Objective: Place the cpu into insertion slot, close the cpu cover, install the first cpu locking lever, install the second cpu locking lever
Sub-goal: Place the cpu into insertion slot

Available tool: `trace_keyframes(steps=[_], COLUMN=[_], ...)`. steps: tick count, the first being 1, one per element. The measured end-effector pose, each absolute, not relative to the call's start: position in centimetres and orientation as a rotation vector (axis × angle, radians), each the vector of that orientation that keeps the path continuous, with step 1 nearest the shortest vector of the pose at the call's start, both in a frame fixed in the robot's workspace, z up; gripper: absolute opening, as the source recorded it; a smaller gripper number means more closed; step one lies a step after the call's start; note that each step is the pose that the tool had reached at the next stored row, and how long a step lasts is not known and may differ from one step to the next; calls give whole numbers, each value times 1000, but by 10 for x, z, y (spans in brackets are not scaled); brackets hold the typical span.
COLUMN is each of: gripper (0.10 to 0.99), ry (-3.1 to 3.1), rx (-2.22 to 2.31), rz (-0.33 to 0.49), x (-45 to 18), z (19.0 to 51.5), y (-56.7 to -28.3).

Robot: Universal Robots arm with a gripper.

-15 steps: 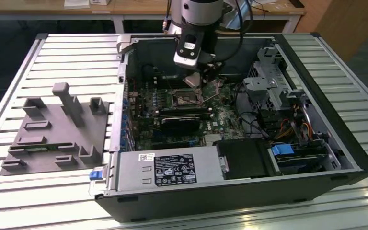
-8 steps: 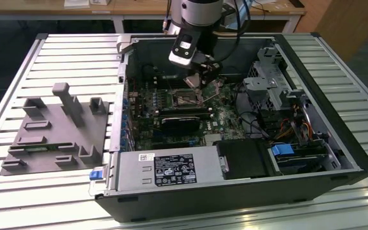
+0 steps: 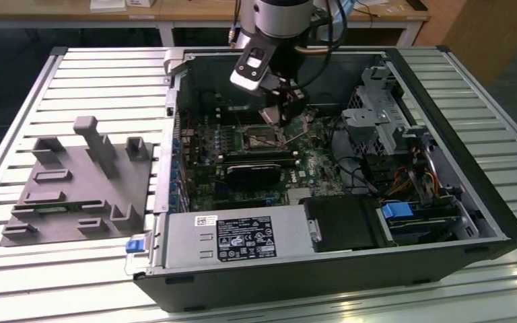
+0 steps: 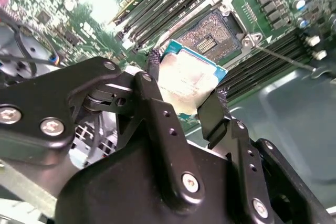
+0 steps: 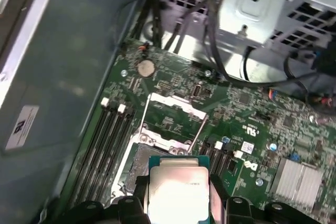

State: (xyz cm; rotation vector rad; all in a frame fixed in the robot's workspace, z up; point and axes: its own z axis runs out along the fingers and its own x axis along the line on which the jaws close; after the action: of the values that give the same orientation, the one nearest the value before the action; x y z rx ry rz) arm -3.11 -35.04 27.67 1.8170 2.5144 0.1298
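Wooden desks (image 3: 196,10) line the background, and a slatted metal table (image 3: 79,74) fills the foreground. At the exterior view's left a grey fixture (image 3: 79,182) with upright pegs lies on the slats. Beside it sits an open computer case (image 3: 483,208) with a green board (image 3: 204,151) on its floor and a power supply (image 3: 231,239) along the near wall. The arm (image 3: 281,20) reaches down into the middle of the case, with the gripper (image 3: 279,121) just above the slot (image 3: 260,138). A drive cage (image 3: 384,114) stands at the exterior view's right.

In both wrist views the gripper (image 4: 186,77) (image 5: 178,187) has its jaws clenched on the cpu (image 4: 191,80) (image 5: 178,195), one black finger (image 4: 152,66) on each opposite edge, silvery top facing the cameras. The cpu is held tilted over the near edge of the slot (image 4: 210,32) (image 5: 135,163), whose dark centre is exposed. Whether they touch cannot be told. In the first wrist view the cover (image 5: 173,103) is swung back from the slot, with memory slots (image 5: 105,145) running alongside.
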Motion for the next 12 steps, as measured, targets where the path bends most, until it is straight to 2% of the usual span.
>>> trace_keyframes(steps=[12], gripper=[541], ry=[2312], rx=[2056], rz=[123], x=[-31], z=[273], y=[-350])
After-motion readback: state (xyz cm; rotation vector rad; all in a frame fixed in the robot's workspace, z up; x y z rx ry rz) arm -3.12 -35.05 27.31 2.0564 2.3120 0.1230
